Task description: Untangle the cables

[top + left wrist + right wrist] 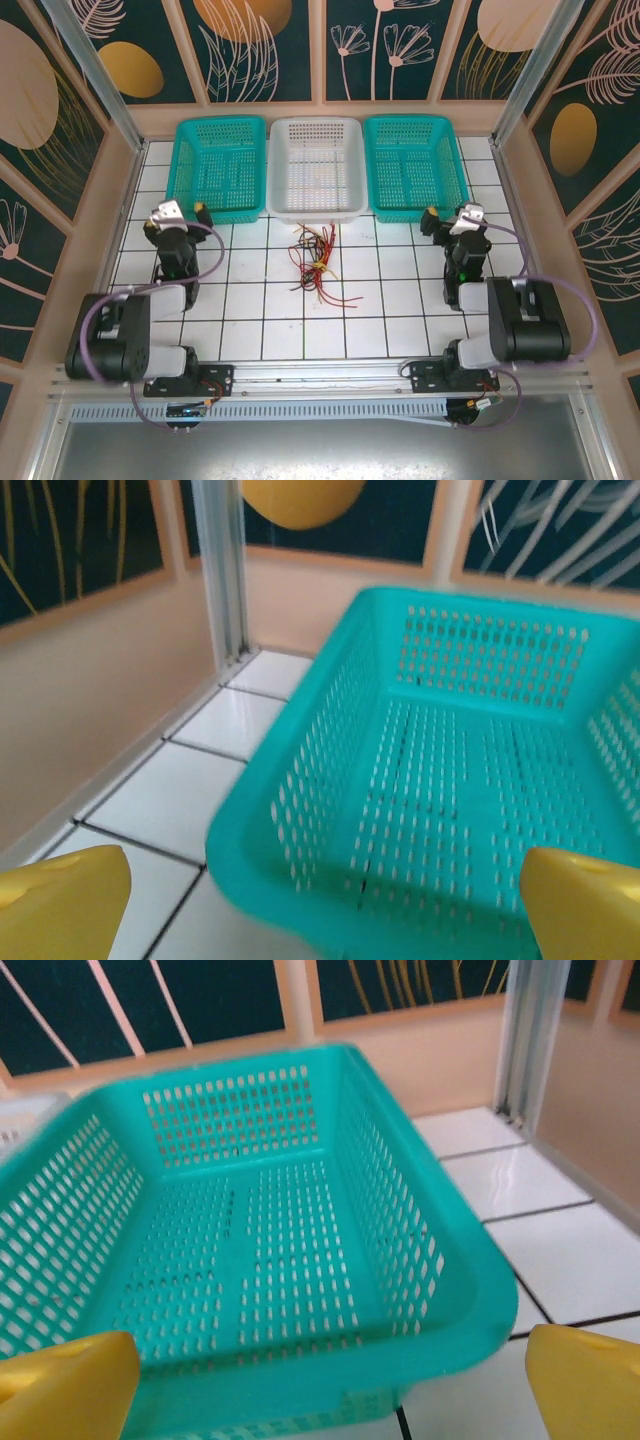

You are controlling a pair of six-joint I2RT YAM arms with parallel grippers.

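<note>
Yellow fingers (60, 905) sit in the two bottom corners of my left wrist view, so the left end effector (320, 910) is spread wide with nothing between them. The right end effector (325, 1385) reads the same: wide and empty. Each one points away from me at its own basket, the left teal basket (450, 780) and the right teal basket (250, 1250), both near the fingertips.

From above, the cables (317, 262) lie in one loose red, black and yellow tangle on the tiled worktop (250, 300), just in front of the white basket (317, 165) and between the two arms. Its long axis runs roughly from the far side towards me. It lies inward and slightly back towards the bases from either end effector, so each would have to turn towards the centre. I judge neither arm clearly nearer.
</note>
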